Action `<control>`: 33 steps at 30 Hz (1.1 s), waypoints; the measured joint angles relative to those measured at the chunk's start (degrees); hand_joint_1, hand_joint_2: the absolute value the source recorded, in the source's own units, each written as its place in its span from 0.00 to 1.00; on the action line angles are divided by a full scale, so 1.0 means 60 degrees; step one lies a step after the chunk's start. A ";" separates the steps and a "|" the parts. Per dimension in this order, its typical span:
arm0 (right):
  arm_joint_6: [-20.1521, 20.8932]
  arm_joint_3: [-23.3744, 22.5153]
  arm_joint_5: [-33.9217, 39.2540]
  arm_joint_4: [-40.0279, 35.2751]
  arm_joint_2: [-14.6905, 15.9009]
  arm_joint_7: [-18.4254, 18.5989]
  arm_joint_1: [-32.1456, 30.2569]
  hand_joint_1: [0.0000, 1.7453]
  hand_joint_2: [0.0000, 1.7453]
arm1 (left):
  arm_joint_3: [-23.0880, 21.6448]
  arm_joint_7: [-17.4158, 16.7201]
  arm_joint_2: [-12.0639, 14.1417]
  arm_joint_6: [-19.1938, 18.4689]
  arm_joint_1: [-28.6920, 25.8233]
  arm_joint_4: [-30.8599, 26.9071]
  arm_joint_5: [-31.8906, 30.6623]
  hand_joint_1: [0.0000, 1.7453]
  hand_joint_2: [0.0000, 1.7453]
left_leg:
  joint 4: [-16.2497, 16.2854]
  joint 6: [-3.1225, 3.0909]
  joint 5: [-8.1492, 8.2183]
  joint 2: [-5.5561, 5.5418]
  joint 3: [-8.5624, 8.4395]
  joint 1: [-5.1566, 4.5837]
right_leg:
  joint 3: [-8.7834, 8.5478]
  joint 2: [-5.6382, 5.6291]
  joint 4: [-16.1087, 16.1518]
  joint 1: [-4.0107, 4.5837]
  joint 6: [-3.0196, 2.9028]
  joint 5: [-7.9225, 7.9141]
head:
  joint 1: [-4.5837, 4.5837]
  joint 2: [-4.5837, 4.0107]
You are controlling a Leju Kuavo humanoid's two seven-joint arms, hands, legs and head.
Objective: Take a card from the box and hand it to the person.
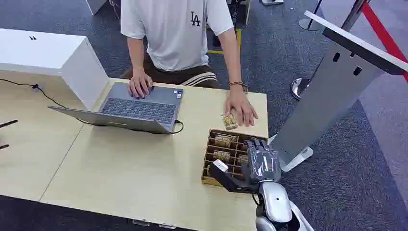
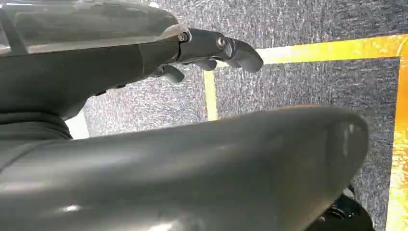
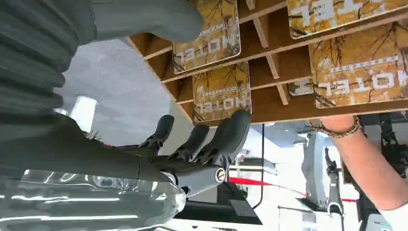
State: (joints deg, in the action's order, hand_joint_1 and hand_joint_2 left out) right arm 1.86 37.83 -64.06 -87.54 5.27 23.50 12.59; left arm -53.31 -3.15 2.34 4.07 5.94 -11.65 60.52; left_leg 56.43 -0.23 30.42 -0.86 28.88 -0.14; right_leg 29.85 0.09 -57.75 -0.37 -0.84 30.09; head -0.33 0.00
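The right hand hangs over the near right part of the box, its back turned up to the head camera. In the right wrist view its dark fingers are stretched out and a little apart, their tips close to the edge of the box, and the thick thumb lies at the other side – nothing is held between them, so the hand is spread and empty.

The box is wooden, divided in small compartments, and it stands on the right end of the table. Several yellow-brown cards lie in the compartments; the wrist view shows the printed word "HOTEL" on them.

Just beyond the box, one more card lies on the table under the fingers of the person's hand. The person's other hand rests on a laptop, which stands open further to the left.

The left hand hangs above grey carpet with yellow lines – its fingers are slightly bent and hold nothing.
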 joint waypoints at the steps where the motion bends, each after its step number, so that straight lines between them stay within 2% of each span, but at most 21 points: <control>1: 0.0000 -0.0007 -0.0004 -0.0040 0.0004 -0.0004 -0.0001 0.35 1.00 | 0.0000 0.0000 0.0000 0.0000 0.0000 0.0004 0.0004 0.00 0.00 | 0.0000 0.0000 0.0000 0.0000 0.0000 0.0000 | 0.0000 0.0000 0.0000 0.0000 0.0000 0.0000 | -0.0003 0.0000; 10: 0.0062 -0.0175 -0.0171 -0.0685 0.0080 0.0036 -0.0037 0.35 1.00 | -0.0004 0.0026 0.0004 0.0007 -0.0001 0.0004 0.0044 0.00 0.00 | 0.0000 0.0000 0.0000 0.0000 0.0001 0.0000 | 0.0002 0.0000 0.0000 0.0000 0.0000 0.0000 | -0.0003 0.0000; 18: 0.0262 -0.0240 -0.0197 -0.1122 0.0164 0.0051 -0.0104 0.40 1.00 | -0.0004 0.0033 0.0007 -0.0029 0.0000 0.0004 0.0047 0.00 0.00 | 0.0000 0.0000 0.0000 0.0001 0.0001 0.0000 | 0.0002 0.0000 0.0000 0.0000 0.0000 0.0000 | -0.0007 0.0000; 30: 0.0295 -0.0233 0.0135 -0.0900 0.0193 0.0076 -0.0155 0.41 1.00 | -0.0015 0.0000 0.0015 -0.0066 0.0002 0.0004 0.0047 0.00 0.00 | 0.0000 0.0000 0.0000 0.0000 0.0003 0.0000 | 0.0001 0.0000 0.0000 0.0000 0.0000 0.0000 | -0.0003 0.0000; 33: 0.0259 -0.0229 0.0179 -0.0655 0.0182 0.0044 -0.0151 0.38 1.00 | -0.0026 -0.0029 0.0015 -0.0066 0.0004 0.0004 0.0044 0.00 0.00 | 0.0000 0.0000 0.0000 0.0000 0.0004 0.0000 | 0.0001 0.0000 0.0000 0.0000 0.0000 0.0000 | -0.0007 0.0000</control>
State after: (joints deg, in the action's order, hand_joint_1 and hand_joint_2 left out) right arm 3.41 36.46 -62.99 -91.47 6.36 23.76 11.68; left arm -53.46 -3.32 2.43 3.67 5.97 -11.63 60.78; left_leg 56.42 -0.23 30.42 -0.86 28.90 -0.14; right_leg 29.86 0.09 -57.75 -0.37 -0.84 30.09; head -0.37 0.00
